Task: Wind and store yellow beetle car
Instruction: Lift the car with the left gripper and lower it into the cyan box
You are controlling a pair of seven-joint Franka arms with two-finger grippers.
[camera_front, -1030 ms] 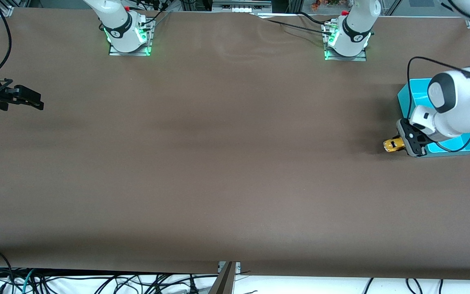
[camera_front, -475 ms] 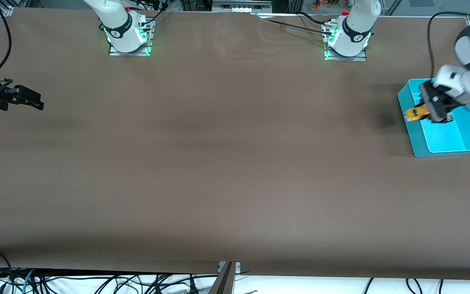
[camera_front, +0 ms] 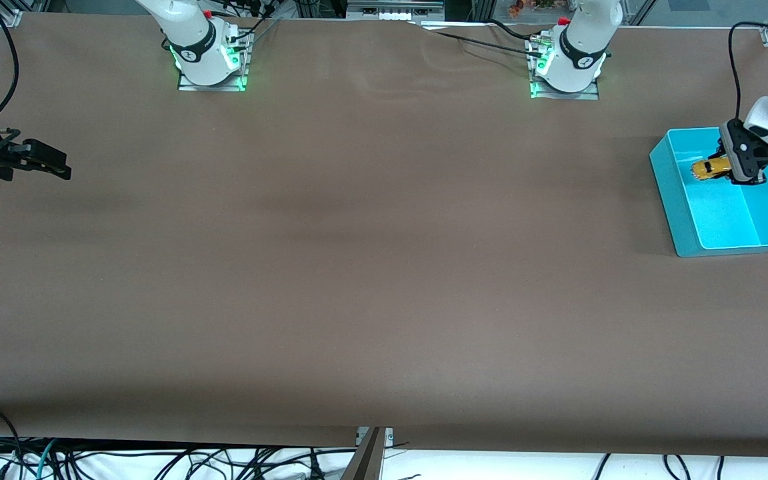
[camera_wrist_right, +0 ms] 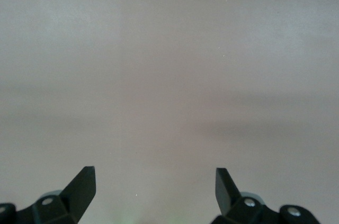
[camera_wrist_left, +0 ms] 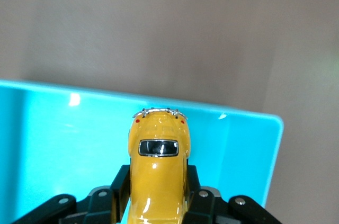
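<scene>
— Left end effector point(camera_front: 731, 168)?
— Pinching the yellow beetle car point(camera_wrist_left: 158, 173) over the turquoise bin point(camera_front: 681, 200): glossy, rounded, dark window.
— Right end effector point(camera_wrist_right: 155, 187)?
— Spread wide, waiting over bare worktop point(camera_front: 357, 267).

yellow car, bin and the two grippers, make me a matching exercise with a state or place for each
Things:
1. yellow car
2. turquoise bin
3. left gripper
4. right gripper

States or places:
A. open, holding nothing, over bare table
B. gripped, in the air over the bin
C. shut on the car
D. resting on the table at the left arm's end

Pairs: 1-B, 2-D, 3-C, 4-A
</scene>
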